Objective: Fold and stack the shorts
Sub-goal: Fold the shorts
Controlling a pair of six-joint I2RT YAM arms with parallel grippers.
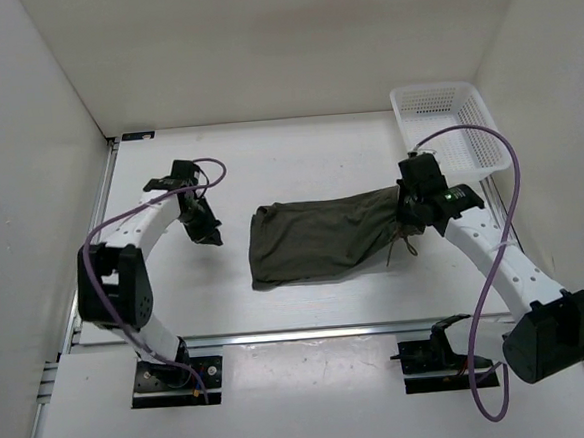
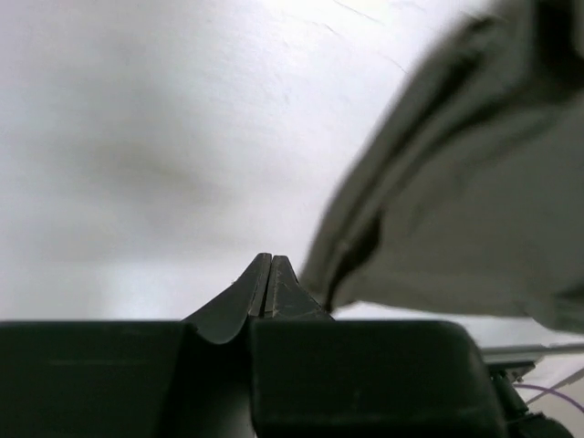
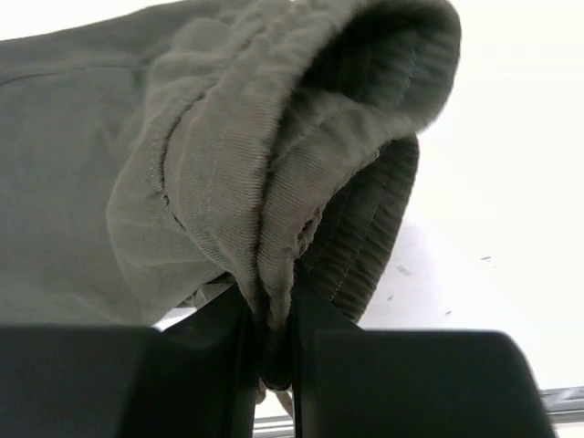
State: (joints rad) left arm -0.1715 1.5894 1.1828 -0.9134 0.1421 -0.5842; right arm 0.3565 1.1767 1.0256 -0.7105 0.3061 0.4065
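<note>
Step in hand, as I judge it: taking hold of the shorts (image 1: 319,239) for a first fold. They lie flattened in the middle of the worktop (image 1: 298,158), lengthwise from left to right, with the waistband (image 3: 365,219) end toward the right edge.

The right claw (image 3: 274,306) is clamped on a bunched pinch of that waistband, the cloth doubled over between its fingers. The left claw (image 2: 269,269) has its fingertips pressed together with nothing between them. It sits just beside the leg end of the shorts, apart from the cloth.

The next move probably calls for the left claw to part, reach onto the hem and pinch it. Both ends could then be lifted and carried over together; a one-sided pull would likely only drag the cloth.

The fabric is dark olive, soft and limp, lying in loose creases. The waistband is gathered and finely ribbed, thicker than the legs. A thin drawstring (image 1: 402,243) dangles beside the right claw. A white plastic lattice basket (image 1: 433,91) stands at the far right corner of the worktop.
</note>
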